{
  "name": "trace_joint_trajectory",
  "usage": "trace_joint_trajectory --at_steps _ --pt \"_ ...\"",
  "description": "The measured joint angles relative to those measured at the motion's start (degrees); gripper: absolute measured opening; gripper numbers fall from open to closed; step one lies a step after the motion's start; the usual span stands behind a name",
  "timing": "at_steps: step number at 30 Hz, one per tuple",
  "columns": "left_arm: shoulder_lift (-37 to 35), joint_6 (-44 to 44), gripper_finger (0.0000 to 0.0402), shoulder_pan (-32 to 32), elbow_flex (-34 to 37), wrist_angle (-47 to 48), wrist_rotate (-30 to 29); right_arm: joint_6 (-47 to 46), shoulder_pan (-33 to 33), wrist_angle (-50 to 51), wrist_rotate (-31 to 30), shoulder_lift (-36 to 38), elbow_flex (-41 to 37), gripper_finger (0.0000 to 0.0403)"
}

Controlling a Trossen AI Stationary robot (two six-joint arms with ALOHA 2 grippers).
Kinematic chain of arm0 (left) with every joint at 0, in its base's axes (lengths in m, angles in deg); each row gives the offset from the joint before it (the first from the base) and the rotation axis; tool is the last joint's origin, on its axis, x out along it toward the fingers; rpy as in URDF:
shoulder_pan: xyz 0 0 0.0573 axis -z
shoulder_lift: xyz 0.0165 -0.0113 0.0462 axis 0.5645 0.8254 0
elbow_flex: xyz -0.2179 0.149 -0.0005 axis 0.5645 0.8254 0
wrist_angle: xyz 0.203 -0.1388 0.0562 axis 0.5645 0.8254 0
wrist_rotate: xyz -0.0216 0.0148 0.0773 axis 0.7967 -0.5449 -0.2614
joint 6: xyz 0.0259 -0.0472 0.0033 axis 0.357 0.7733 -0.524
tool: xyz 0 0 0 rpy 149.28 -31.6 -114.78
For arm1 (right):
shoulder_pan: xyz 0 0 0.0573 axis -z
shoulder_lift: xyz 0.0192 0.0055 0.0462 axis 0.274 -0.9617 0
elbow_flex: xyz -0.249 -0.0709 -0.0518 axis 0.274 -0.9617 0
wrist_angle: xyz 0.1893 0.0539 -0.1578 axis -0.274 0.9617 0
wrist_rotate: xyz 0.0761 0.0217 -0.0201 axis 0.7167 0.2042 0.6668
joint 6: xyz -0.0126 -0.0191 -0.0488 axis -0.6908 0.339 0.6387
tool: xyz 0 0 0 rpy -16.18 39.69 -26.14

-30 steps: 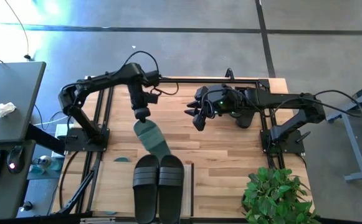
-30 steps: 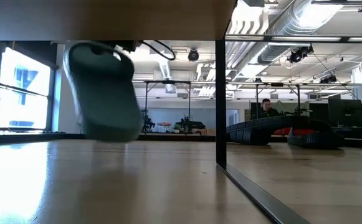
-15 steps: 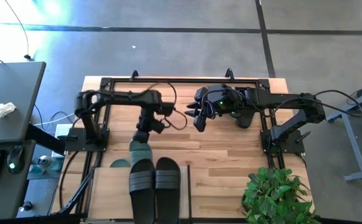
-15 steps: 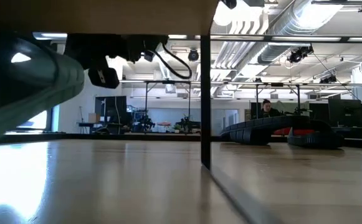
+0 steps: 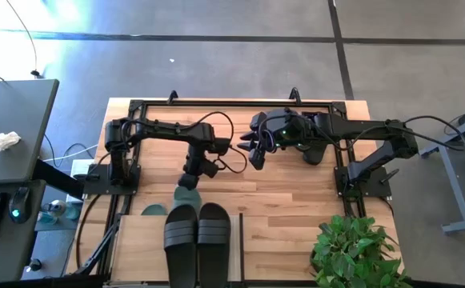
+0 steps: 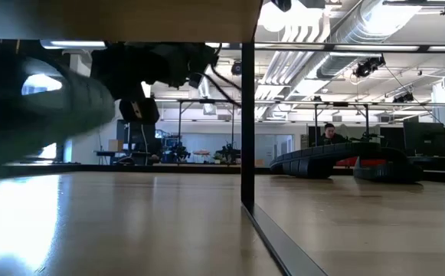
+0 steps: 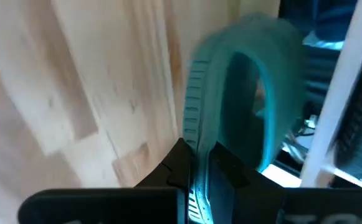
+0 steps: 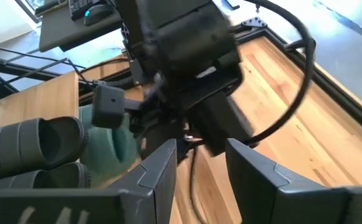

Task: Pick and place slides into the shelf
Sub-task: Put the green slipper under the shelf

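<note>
1. Wooden tabletop (image 5: 296, 200) fills a dark frame on a grey concrete floor; a desk stands far left, a plant at the near right corner.
2. On the shelf (image 5: 136, 248), at the near left, a black pair (image 5: 198, 240) sits on top, so the lower level is the free spot.
3. Left gripper (image 5: 187, 182) pinches a green slide (image 7: 230, 118) by its sole edge, holding it level at the shelf's open back, apparently to feed it underneath.
4. Right gripper (image 5: 254, 157) hovers mid-table, jaws spread and empty, apparently waiting clear.
5. More black slides (image 6: 337, 162) lie on the table far right.
</note>
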Motion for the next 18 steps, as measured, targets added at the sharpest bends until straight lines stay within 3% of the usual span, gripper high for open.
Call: trace_joint_trajectory --at_steps 5,9,18 --pt "0.0 0.3 0.0015 0.5 0.5 -4.2 1.3 -1.7 0.1 2.2 0.1 0.0 0.0 0.0128" --pt "0.2 2.6 0.0015 0.3 0.6 -3.7 -3.1 -3.1 0.1 3.4 0.3 0.0 0.0 0.0128" --pt "0.4 0.9 0.0015 2.0 4.3 -4.2 -4.1 -4.8 0.1 3.4 0.3 0.0 0.0 0.0128"
